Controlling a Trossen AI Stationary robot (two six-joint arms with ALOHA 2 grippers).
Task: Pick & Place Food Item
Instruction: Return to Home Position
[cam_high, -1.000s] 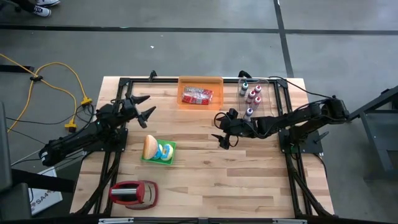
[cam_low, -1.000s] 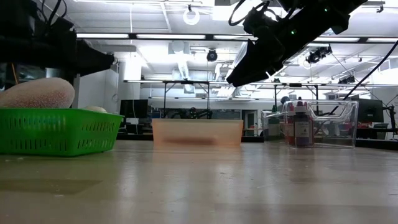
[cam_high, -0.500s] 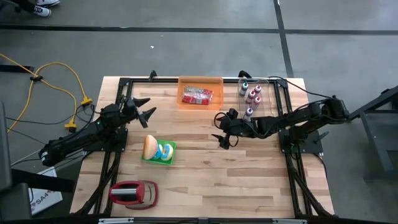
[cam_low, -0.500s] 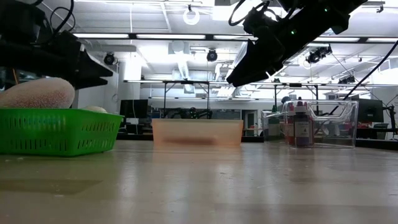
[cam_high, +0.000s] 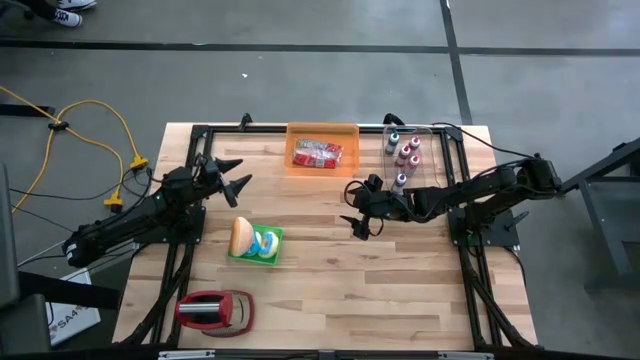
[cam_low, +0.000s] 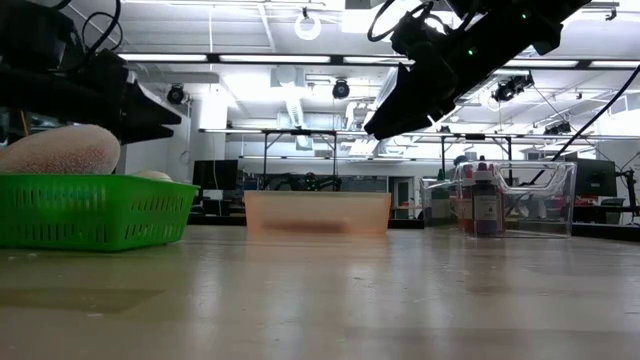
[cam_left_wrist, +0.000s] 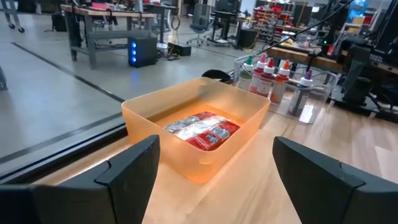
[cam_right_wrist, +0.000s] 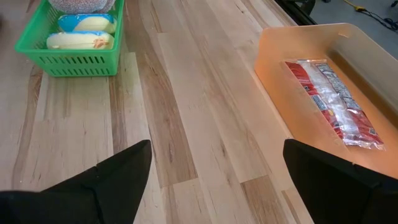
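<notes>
An orange bin (cam_high: 322, 150) at the table's far edge holds a red-and-white food packet (cam_left_wrist: 202, 129). A green basket (cam_high: 255, 243) left of the middle carries a bun (cam_high: 241, 235) and blue-and-yellow packets (cam_right_wrist: 81, 32). My left gripper (cam_high: 233, 172) hovers open at the left, pointing level toward the orange bin, with nothing between its fingers. My right gripper (cam_high: 352, 208) hangs open above the table's middle, slanting down toward the left, between the basket and the orange bin (cam_right_wrist: 323, 93), also with nothing in it.
A clear bin (cam_high: 405, 152) of several small bottles stands at the far right, next to the orange bin. A red appliance (cam_high: 213, 310) sits at the near left corner. Black frame rails (cam_high: 178, 260) run along the table's sides. Bare wood lies in the middle and near right.
My left gripper has tipped its fingers down to level and rolled a little, then kept still. Its fingers stay as wide apart as before. My right arm has not moved.
</notes>
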